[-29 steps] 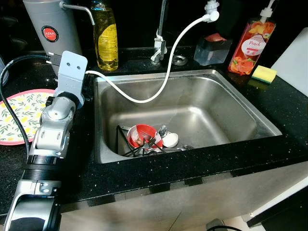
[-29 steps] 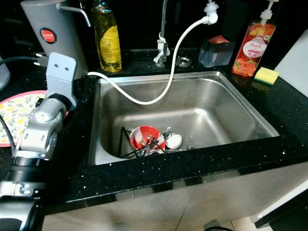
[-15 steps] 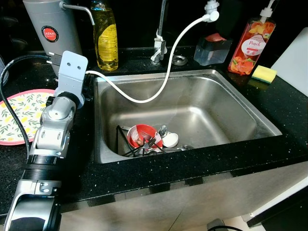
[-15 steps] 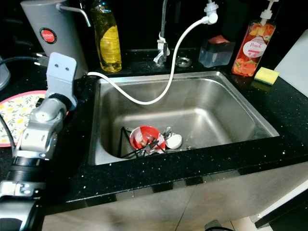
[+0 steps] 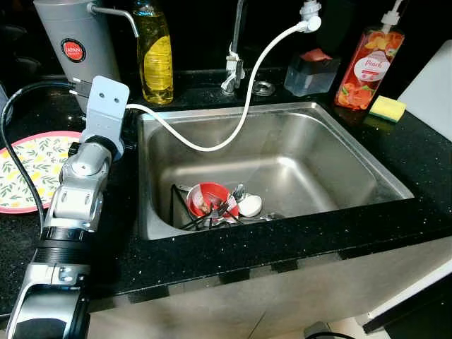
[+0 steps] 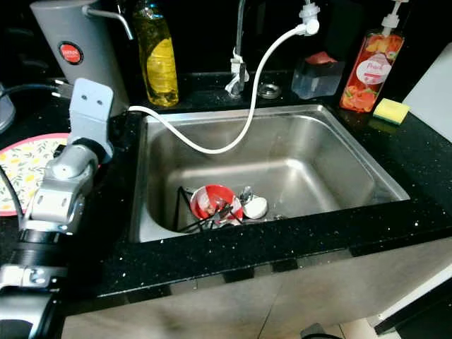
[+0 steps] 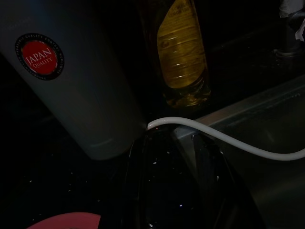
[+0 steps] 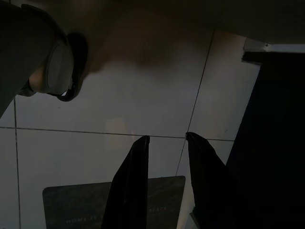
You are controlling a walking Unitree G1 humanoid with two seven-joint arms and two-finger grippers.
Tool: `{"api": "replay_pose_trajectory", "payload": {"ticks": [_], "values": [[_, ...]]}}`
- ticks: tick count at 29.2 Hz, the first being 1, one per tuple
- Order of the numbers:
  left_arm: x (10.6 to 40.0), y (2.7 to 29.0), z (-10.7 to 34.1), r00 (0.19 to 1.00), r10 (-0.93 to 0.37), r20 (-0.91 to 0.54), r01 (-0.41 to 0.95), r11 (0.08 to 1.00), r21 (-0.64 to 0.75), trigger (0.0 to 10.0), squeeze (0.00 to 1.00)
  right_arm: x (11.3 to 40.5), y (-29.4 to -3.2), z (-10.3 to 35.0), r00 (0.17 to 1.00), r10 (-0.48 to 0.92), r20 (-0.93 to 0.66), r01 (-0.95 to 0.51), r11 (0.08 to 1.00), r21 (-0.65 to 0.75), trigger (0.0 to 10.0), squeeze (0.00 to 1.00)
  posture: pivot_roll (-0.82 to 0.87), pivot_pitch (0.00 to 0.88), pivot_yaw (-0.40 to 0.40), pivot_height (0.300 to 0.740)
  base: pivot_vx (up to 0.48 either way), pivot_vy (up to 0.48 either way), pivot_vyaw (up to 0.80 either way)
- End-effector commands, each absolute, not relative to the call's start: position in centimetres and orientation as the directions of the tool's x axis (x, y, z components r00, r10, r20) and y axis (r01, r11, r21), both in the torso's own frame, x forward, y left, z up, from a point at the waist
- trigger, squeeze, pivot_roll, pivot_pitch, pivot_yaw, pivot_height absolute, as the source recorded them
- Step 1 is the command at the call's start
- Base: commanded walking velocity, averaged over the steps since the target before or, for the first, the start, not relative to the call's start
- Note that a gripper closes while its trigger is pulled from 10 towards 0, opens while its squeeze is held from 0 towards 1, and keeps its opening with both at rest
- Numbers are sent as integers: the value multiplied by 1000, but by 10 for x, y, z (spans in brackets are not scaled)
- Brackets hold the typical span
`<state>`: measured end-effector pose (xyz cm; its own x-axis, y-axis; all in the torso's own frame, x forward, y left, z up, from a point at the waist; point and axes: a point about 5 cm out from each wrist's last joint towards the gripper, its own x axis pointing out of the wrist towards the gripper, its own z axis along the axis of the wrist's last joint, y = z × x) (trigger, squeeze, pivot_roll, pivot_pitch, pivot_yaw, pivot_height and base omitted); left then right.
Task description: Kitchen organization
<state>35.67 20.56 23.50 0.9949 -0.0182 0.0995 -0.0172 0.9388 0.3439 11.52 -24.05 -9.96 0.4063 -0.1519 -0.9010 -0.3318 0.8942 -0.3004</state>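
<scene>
A: What sat nearest the robot?

B: The black surface (image 5: 233, 247) along its front edge. Just past it, in the steel sink (image 5: 332, 152) at about seven o'clock of the basin, lay the task's things: a red bowl (image 5: 206, 197), a small white cup (image 5: 249, 205) touching its right side, and dark utensils (image 5: 189, 212) tangled across them.

A: And the arms?

B: The left arm (image 5: 78, 191) reached out over the surface at nine o'clock of the sink. In its wrist view the left tool (image 7: 175, 157) hung narrowly parted and held nothing, its tips just short of the white hose (image 7: 224, 138). The right tool (image 8: 164, 143) hung idle over the tiled floor (image 8: 119, 100), also slightly apart and empty.

A: Further back?

B: A patterned plate (image 5: 25, 169) at nine o'clock, then the grey canister (image 5: 74, 42) and yellow soap bottle (image 5: 154, 53) at eleven, the tap (image 5: 232, 67) at twelve, a peach dispenser (image 5: 367, 63) and sponge (image 5: 388, 108) at two.

A: Which step was it?

B: I judged it an early approach, nothing grasped. The next move probably called for swinging the left tool toward the sink pile, clear of the hose, and widening it for the bowl's rim.
</scene>
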Motion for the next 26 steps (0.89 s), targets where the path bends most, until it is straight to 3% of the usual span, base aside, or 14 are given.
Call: {"api": "replay_pose_trajectory", "payload": {"ticks": [1, 26], "values": [[359, 202, 237, 994, -33, 107, -8, 934, 356, 10000, 0, 111, -242, -100, 399, -158, -903, -323, 898, -300, 10000, 0, 55, 0, -27, 740, 0, 0, 0], [359, 202, 238, 993, -31, 110, -10, 935, 355, 10000, 0, 117, -244, -98, 410, -156, -899, -321, 897, -302, 10000, 0, 57, 0, -30, 740, 0, 0, 0]]}}
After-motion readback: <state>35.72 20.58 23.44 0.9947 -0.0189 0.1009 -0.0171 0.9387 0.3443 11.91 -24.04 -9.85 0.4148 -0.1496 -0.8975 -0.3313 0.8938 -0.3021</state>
